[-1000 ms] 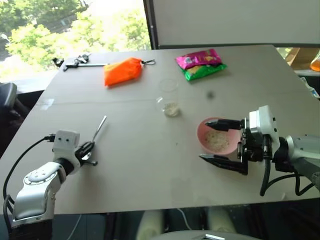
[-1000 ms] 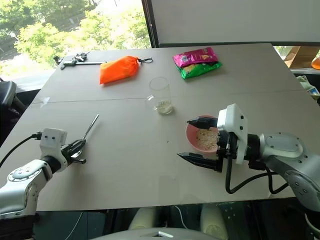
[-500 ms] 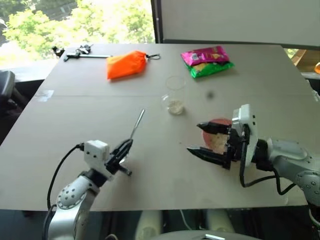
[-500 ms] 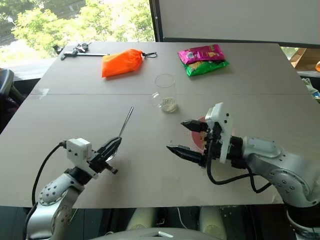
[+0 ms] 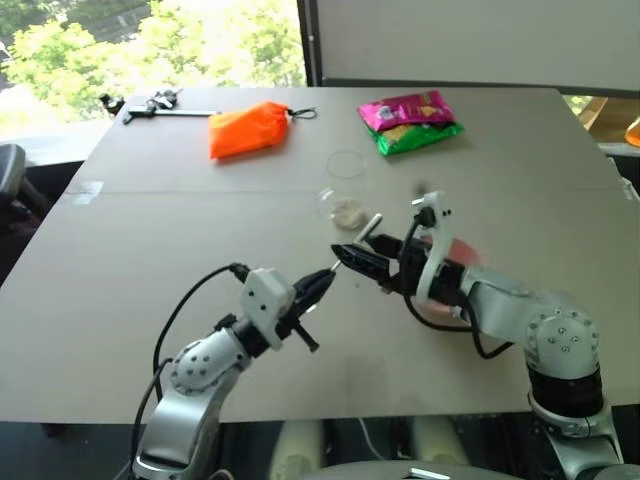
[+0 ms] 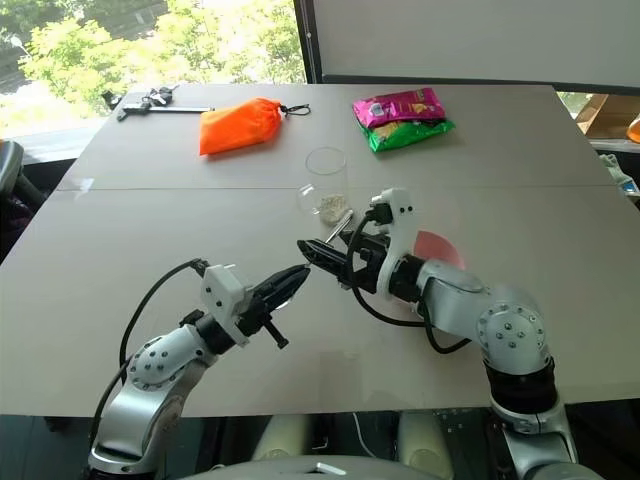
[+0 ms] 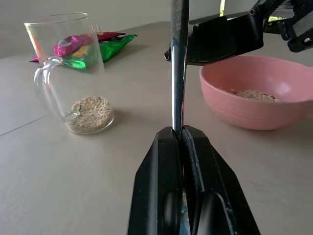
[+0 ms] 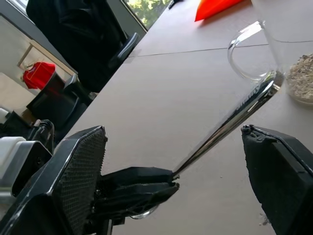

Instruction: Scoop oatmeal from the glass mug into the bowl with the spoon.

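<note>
On the left, the left gripper (image 6: 290, 281) has its two black fingers pressed together on the spoon (image 7: 179, 63), pinching it near the head end so that the long handle points forward and to the right, above the table (image 6: 150, 230) and towards the other arm. That grip looks poor for scooping, since the head sits at the fingers and the handle is the free end, so my guess is that the spoon is being offered for a handover. Just right of it, the right gripper (image 6: 325, 256) stands spread wide, one finger to each side of the handle and neither touching it in the right wrist view, which suits an arm about to take the handle. Behind the two grippers stands the glass mug (image 6: 326, 182), upright on the table with its handle turned to the left and a low layer of oatmeal (image 7: 90, 110) in its bottom. Further right, the pink bowl (image 7: 254, 93) sits on the table, partly behind the right arm, and holds a thin scatter of oats. Mug and bowl are near each other but apart, a short carry for each spoonful.
</note>
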